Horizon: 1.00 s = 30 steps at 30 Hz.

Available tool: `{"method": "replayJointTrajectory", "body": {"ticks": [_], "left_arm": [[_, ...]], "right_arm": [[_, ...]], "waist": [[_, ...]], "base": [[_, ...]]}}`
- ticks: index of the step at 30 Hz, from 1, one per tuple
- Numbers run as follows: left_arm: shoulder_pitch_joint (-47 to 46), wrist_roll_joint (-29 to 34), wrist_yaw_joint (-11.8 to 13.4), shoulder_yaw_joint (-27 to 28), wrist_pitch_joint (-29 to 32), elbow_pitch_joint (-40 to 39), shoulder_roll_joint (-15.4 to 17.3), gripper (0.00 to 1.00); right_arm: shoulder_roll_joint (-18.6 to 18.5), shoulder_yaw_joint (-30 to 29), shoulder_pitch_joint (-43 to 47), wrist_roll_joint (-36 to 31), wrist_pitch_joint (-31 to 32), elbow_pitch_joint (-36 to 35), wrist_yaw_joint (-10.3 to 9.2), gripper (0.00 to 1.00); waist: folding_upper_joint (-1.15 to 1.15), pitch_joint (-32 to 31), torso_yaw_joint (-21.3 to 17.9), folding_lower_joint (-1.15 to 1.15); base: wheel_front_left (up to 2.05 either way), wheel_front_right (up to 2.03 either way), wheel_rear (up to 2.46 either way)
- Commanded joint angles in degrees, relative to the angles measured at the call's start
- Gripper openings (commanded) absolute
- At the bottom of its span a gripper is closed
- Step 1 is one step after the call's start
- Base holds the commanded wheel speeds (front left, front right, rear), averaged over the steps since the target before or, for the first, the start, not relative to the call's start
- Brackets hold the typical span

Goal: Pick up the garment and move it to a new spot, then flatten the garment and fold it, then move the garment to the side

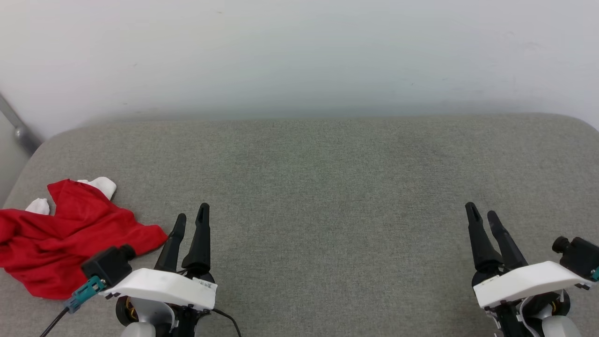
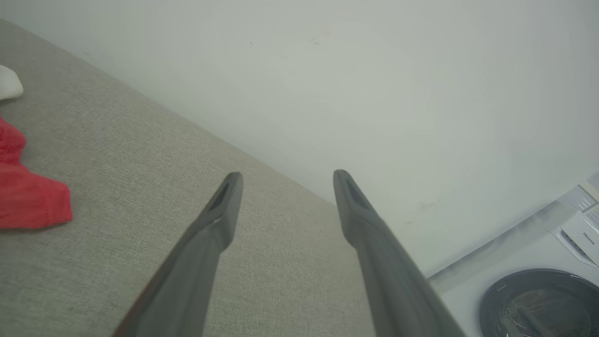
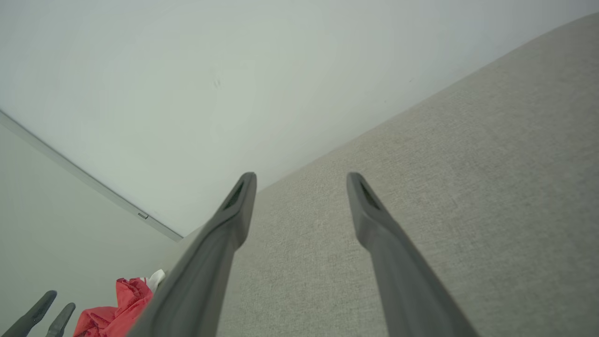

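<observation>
The garment (image 1: 65, 234) is a red shirt with white sleeve ends, lying crumpled at the far left of a grey fabric surface (image 1: 327, 187). Its red edge (image 2: 28, 201) shows at the left of the left wrist view, and a small part of the garment (image 3: 117, 309) at the bottom left of the right wrist view. My left gripper (image 1: 192, 215) hovers just right of the garment, open and holding nothing. My right gripper (image 1: 482, 210) stands open at the lower right, far from the garment, with nothing between its fingers. In their own wrist views the left gripper (image 2: 285, 178) and right gripper (image 3: 299, 180) show spread fingers.
A pale wall (image 1: 299, 56) runs behind the grey surface. A metal bar (image 1: 16, 126) slants at the far left. A white washing machine (image 2: 538, 281) with a dark round door stands beyond the surface's edge. The left gripper's fingers (image 3: 37, 316) show at the right wrist view's bottom left.
</observation>
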Motion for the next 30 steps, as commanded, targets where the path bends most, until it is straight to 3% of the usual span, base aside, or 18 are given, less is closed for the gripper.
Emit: {"method": "replayJointTrajectory", "body": {"ticks": [1, 15, 30], "left_arm": [[-0.68, 2.14, 0.27, -0.35, -0.66, -0.81, 0.42, 1.0], [-1.12, 14.66, 3.7, -2.47, -3.01, 0.13, 2.59, 1.0], [-1.18, 23.63, 6.77, -5.1, -5.21, 0.09, 4.97, 1.0]], "right_arm": [[-0.58, 0.25, -1.67, -2.04, 0.07, -0.57, 0.0, 1.0], [-0.52, 0.54, -2.16, -14.16, 0.22, -1.67, 0.0, 1.0], [0.3, -0.41, -1.03, -25.3, 1.03, -4.24, 0.0, 1.0]], "waist": [[0.0, -0.01, 0.01, 0.0], [0.0, -0.13, 0.24, 0.0], [0.0, -0.2, 0.15, 0.0]], "base": [[0.0, 0.0, 0.0], [0.0, 0.0, 0.0], [0.0, 0.0, 0.0]]}}
